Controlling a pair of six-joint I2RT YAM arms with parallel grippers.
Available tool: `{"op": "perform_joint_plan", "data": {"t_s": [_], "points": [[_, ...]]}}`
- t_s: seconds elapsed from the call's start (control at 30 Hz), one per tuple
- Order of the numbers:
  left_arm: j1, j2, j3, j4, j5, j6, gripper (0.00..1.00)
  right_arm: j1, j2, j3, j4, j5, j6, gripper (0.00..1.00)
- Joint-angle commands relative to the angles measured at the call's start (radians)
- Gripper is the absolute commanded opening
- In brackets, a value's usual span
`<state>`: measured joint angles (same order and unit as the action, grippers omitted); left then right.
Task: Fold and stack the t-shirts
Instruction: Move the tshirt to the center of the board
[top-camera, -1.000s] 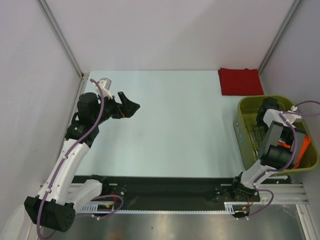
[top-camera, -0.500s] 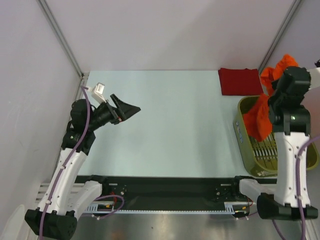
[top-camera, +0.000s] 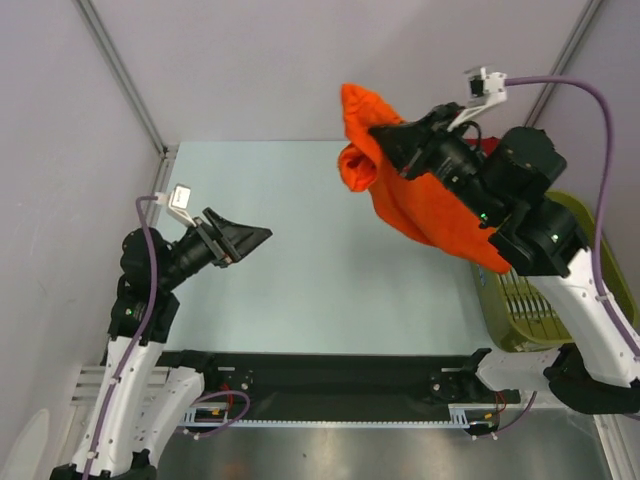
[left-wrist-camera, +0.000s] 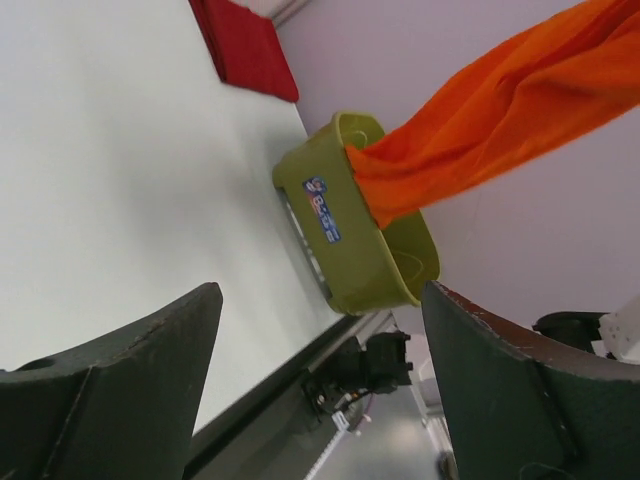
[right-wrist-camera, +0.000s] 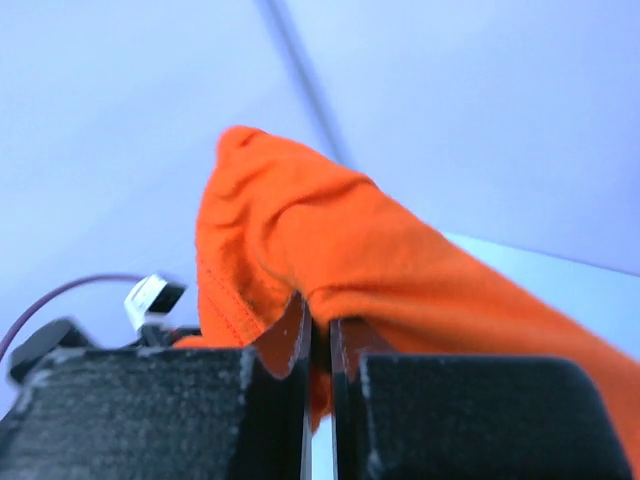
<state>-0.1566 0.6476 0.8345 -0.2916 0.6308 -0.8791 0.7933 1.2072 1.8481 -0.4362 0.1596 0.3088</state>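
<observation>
Your right tool (top-camera: 385, 135) pinches the orange shirt (top-camera: 430, 215) high over the tabletop's (top-camera: 330, 260) right side, tail trailing toward the basket (left-wrist-camera: 340, 230); your left tool (top-camera: 255, 238) gapes empty. That tail may snag the rim.

Top view: my right arm (top-camera: 560, 250) covers nearly all of the dark red t-shirt (left-wrist-camera: 245, 45) and part of the olive-green basket (left-wrist-camera: 365, 260). Left wrist: the orange t-shirt (left-wrist-camera: 480, 130) runs off the right edge, and its lower end is visible in front of the basket. Right wrist: soft focus, with the shirt cut off at right.
</observation>
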Motion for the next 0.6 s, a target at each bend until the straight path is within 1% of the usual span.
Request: {"op": "perform_joint_plan", "data": {"t_s": [0.0, 0.03, 0.07, 0.1, 0.13, 0.17, 0.2, 0.27, 0.3, 0.37, 0.43, 0.47, 0.5, 0.57], "points": [[0.012, -0.049, 0.095, -0.078, -0.104, 0.073, 0.86, 0.014, 0.052, -0.001, 0.08, -0.362, 0.093, 0.04], [0.014, -0.064, 0.107, -0.098, -0.132, 0.087, 0.86, 0.015, 0.092, 0.011, 0.085, -0.459, 0.157, 0.01], [0.014, -0.075, 0.136, -0.121, -0.185, 0.103, 0.86, 0.02, 0.118, 0.026, 0.105, -0.497, 0.183, 0.0], [0.014, -0.095, 0.153, -0.17, -0.215, 0.132, 0.86, 0.021, 0.138, 0.039, 0.128, -0.565, 0.206, 0.0], [0.014, -0.104, 0.169, -0.193, -0.244, 0.141, 0.86, 0.023, 0.175, 0.075, 0.158, -0.6, 0.248, 0.0], [0.014, -0.112, 0.201, -0.213, -0.308, 0.147, 0.86, 0.023, 0.195, 0.1, 0.2, -0.627, 0.265, 0.0], [0.014, -0.12, 0.218, -0.256, -0.334, 0.163, 0.86, 0.023, 0.213, 0.132, 0.221, -0.675, 0.285, 0.0], [0.014, -0.147, 0.258, -0.28, -0.382, 0.17, 0.86, 0.02, 0.278, 0.218, 0.273, -0.722, 0.358, 0.0], [0.014, -0.158, 0.268, -0.3, -0.425, 0.173, 0.86, 0.017, 0.299, 0.243, 0.321, -0.762, 0.387, 0.0], [0.014, -0.186, 0.285, -0.325, -0.459, 0.175, 0.86, 0.017, 0.334, 0.272, 0.39, -0.798, 0.467, 0.0], [0.014, -0.203, 0.291, -0.337, -0.491, 0.183, 0.86, 0.012, 0.325, 0.24, 0.389, -0.804, 0.481, 0.0], [0.014, -0.21, 0.299, -0.348, -0.496, 0.186, 0.86, 0.006, 0.286, 0.206, 0.357, -0.795, 0.48, 0.0], [0.014, -0.206, 0.307, -0.375, -0.508, 0.195, 0.86, -0.024, 0.258, 0.089, 0.341, -0.781, 0.487, 0.0], [0.014, -0.197, 0.328, -0.409, -0.507, 0.206, 0.86, -0.067, 0.181, -0.072, 0.333, -0.789, 0.515, 0.0]]}}
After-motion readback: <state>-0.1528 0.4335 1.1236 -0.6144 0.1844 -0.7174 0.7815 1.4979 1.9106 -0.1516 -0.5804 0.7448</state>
